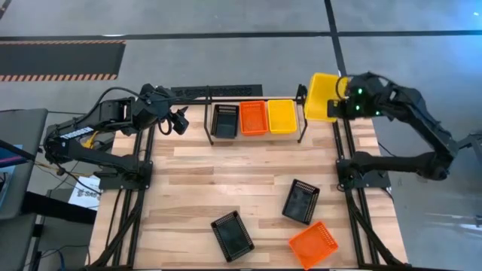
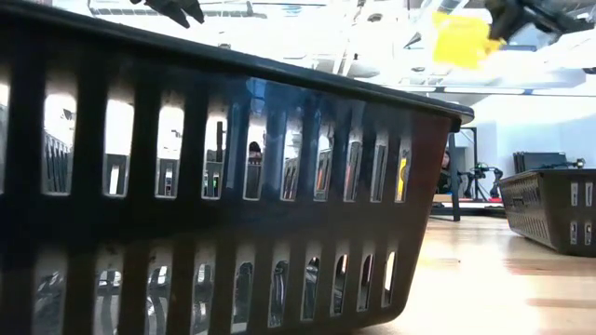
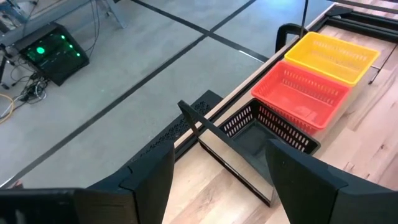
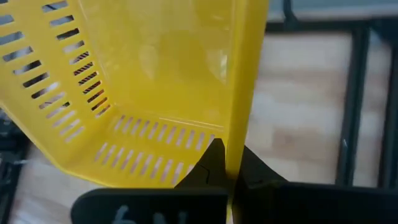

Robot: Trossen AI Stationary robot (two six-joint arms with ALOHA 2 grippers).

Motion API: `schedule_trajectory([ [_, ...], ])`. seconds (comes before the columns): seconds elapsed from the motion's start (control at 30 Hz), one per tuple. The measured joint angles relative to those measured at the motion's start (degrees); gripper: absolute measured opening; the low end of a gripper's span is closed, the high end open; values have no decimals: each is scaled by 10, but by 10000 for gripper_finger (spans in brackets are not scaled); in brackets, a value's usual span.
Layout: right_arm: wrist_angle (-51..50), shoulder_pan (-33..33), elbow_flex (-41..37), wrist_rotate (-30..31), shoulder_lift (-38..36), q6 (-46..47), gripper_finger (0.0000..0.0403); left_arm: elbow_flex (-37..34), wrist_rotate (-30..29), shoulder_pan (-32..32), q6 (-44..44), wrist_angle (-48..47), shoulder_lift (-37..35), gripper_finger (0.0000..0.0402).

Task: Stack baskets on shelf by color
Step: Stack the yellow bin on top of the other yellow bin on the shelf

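Note:
The shelf (image 1: 256, 137) stands at the table's far edge with a black basket (image 1: 224, 120), a red-orange one (image 1: 253, 118) and a yellow one (image 1: 282, 116) side by side on it. My right gripper (image 1: 340, 102) is shut on a second yellow basket (image 1: 322, 96), held in the air just right of the shelf's right post. My left gripper (image 1: 179, 120) hovers open and empty left of the shelf. Two black baskets (image 1: 301, 201) (image 1: 232, 235) and a red-orange basket (image 1: 312, 245) lie flat on the table's near half. My right gripper pinches one wall of the yellow basket (image 4: 235, 146) at its rim, one finger inside the basket and one outside. The basket is lifted clear of the table and tilted, extending away from the fingers toward the shelf.
The black tube frame (image 1: 348, 162) runs along both table sides. In the low view a black basket (image 2: 233, 186) fills most of the picture, with another (image 2: 549, 209) at the right. Bare wood lies between the shelf and the loose baskets.

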Motion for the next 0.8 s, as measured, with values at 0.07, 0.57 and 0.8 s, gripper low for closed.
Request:
schedule_trajectory([
  [0.07, 0, 1, 45, 1, 27, -24, 3, 0, 0, 0, 0, 0, 0, 242],
  [0.57, -5, 2, 385, -26, 297, -147, 3, 0, 0, 0, 2, -2, 0, 242],
  [0.8, -53, 29, 423, -32, 393, -136, 3, 0, 0, 0, 13, -2, 0, 242],
])
